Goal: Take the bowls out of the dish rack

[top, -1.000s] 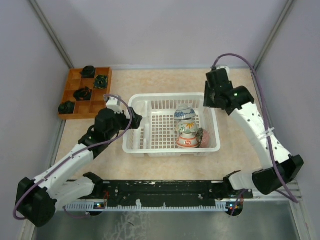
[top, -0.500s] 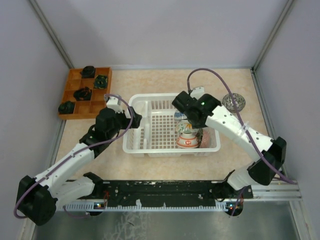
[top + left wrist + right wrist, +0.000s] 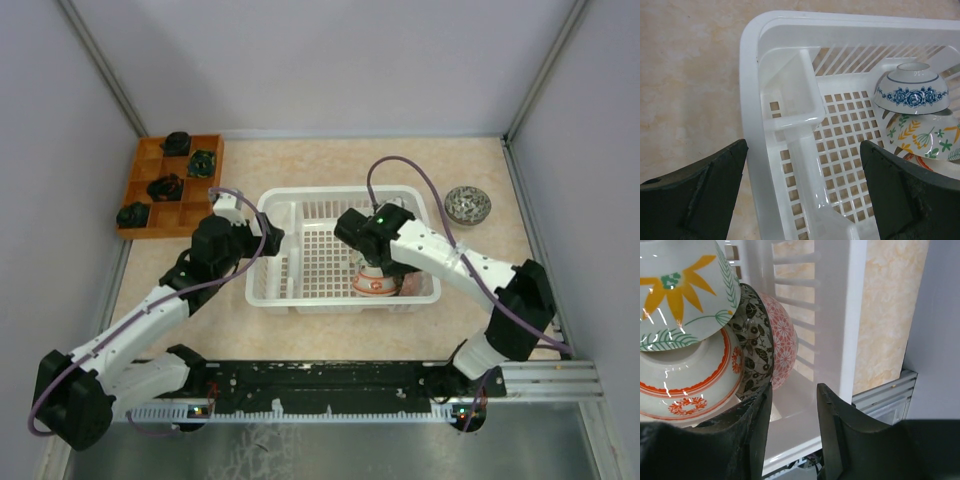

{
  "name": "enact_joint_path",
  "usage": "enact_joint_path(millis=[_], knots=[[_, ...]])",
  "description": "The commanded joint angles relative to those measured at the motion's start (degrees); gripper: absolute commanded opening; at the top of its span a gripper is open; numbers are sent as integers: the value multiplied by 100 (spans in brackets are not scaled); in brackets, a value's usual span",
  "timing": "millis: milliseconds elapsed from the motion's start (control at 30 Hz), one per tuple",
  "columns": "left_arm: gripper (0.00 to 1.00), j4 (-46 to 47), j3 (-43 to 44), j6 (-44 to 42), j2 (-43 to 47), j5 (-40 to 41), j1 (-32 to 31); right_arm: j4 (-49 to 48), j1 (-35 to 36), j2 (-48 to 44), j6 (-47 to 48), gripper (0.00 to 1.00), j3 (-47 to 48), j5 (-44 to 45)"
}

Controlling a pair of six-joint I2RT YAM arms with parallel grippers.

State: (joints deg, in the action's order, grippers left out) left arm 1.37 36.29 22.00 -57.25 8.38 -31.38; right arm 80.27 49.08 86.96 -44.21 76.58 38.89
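The white dish rack (image 3: 330, 194) stands mid-table. Bowls stand on edge at its right end. A white bowl with red-orange marks (image 3: 374, 285) shows under my right arm. My right gripper (image 3: 387, 266) is above the bowls in the rack, open by a narrow gap and empty (image 3: 792, 410). Its left finger (image 3: 752, 435) shows beside a dark leaf-patterned bowl (image 3: 756, 347) and a pink-red bowl (image 3: 784, 342). My left gripper (image 3: 268, 240) is wide open astride the rack's left wall (image 3: 752, 100). A blue-and-white bowl (image 3: 911, 93) shows beyond it. A dark speckled bowl (image 3: 467, 204) sits on the table.
A brown wooden tray (image 3: 148, 207) with dark lumps stands at the back left. The rack's near-right wall (image 3: 855, 315) is close to my right gripper's right finger (image 3: 840, 435). Grey walls enclose the table. A black rail (image 3: 330, 378) runs along the near edge.
My right arm has swung toward the near side and down over the bowls in the rack. The dark speckled bowl now sits uncovered on the table. The left arm has not moved.
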Motion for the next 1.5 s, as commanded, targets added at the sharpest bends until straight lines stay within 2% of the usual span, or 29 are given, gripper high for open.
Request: enact_joint_path(millis=[0, 333, 867, 1233, 1400, 1467], knots=[[99, 43, -92, 0, -84, -198, -18, -187, 119, 130, -218, 42, -63, 64], [99, 86, -166, 1, -67, -179, -18, -293, 133, 572, -322, 42, -130, 186], [99, 241, -346, 52, -159, -221, -18, 297, 121, 1238, -879, 39, -96, 551], [99, 297, -404, 86, -214, -211, -18, 531, 114, 1442, -1046, 26, -81, 627], [99, 302, -422, 94, -203, -208, -18, 554, 111, 1462, -1039, 15, -46, 688], [99, 318, -431, 110, -221, -218, -18, 560, 113, 1472, -1021, 7, -1, 736]])
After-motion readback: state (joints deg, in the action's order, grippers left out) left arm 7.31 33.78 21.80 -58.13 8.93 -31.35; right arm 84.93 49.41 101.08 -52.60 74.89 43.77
